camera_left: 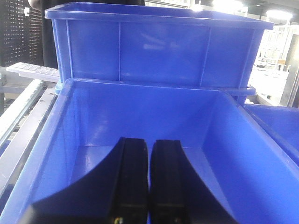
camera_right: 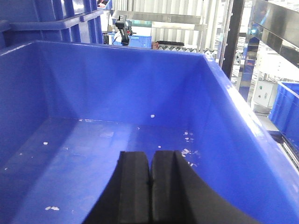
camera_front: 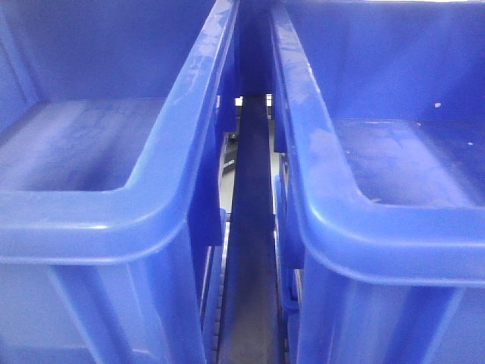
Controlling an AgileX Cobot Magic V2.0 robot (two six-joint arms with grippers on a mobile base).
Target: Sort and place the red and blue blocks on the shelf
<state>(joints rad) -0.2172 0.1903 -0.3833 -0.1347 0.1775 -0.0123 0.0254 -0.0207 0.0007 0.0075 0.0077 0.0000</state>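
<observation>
Looking across all three views, no red or blue block shows anywhere, so where the blocks are cannot be told from these pictures. The front view is filled by two big blue bins, the left bin (camera_front: 114, 212) at 9 o'clock and the right bin (camera_front: 379, 227) at 3 o'clock, with a narrow dark gap (camera_front: 250, 250) running between them from 12 to 6 o'clock; what shows of both bin floors is bare.

The left end effector (camera_left: 148, 182) sits at 6 o'clock in its wrist view, its two black fingers pressed nearly together with only a thin slit between them and nothing held. It hangs over the inside of a blue bin (camera_left: 60, 154), with a second bin (camera_left: 159, 51) stacked behind at 12 o'clock. The right end effector (camera_right: 150, 186) is likewise narrow, fingers touching, empty, above another bin floor (camera_right: 84, 154) speckled with small white crumbs (camera_right: 189, 151) toward 4 o'clock. Metal shelving (camera_right: 159, 18) stands beyond at 12 o'clock.

As a judgement, the sorting appears either not started or between steps: neither arm carries a block, and no block sits on any visible shelf. Finding, gripping and placing both blocks seems still to be done.
</observation>
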